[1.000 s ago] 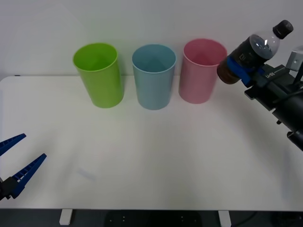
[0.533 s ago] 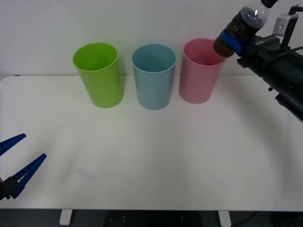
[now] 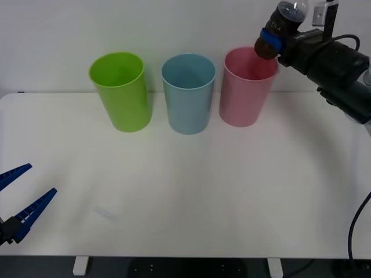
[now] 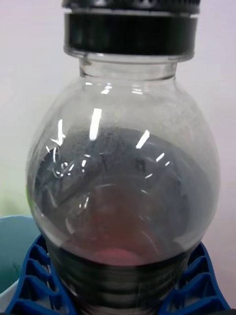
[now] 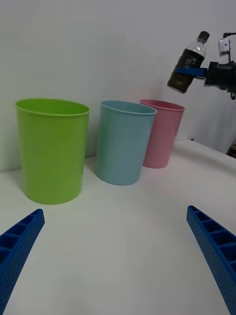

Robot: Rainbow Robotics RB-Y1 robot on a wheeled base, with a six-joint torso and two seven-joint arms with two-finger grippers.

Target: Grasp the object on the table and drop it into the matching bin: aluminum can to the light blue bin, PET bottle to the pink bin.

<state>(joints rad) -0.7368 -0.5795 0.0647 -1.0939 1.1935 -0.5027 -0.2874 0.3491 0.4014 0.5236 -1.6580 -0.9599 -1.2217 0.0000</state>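
Three cup-shaped bins stand in a row across the upper half of the front view, on the far part of the table [image 3: 185, 191]: one lime green bin [image 3: 120, 91] at the left, one light blue bin [image 3: 188, 92] in the middle, one pink bin [image 3: 246, 87] at the right. All three are upright with open round rims. The visible inner walls of each bin show no contents; the bottoms cannot be seen.

One PET bottle [image 3: 279, 28] is present. It is in the upper right of the front view, held in the air, tilted, with its base directly above the right part of the pink bin's rim and its top leaning up and to the right. The bottle has a dark label around its body; its clear upper dome is empty beneath a black cap.

The right gripper [image 3: 272, 39] is clamped around the bottle's lower body. In the right wrist view the blue ribbed fingers [image 4: 34, 283] press against both sides of the bottle [image 4: 123, 187].

The left gripper [image 3: 22, 200] is at the lower left of the front view, well above the left edge of the table, fingers spread wide and grasping nothing. The left wrist view shows the two fingers [image 5: 211, 251] at the lower corners, well apart, with the three bins and the raised bottle [image 5: 189, 61] beyond.
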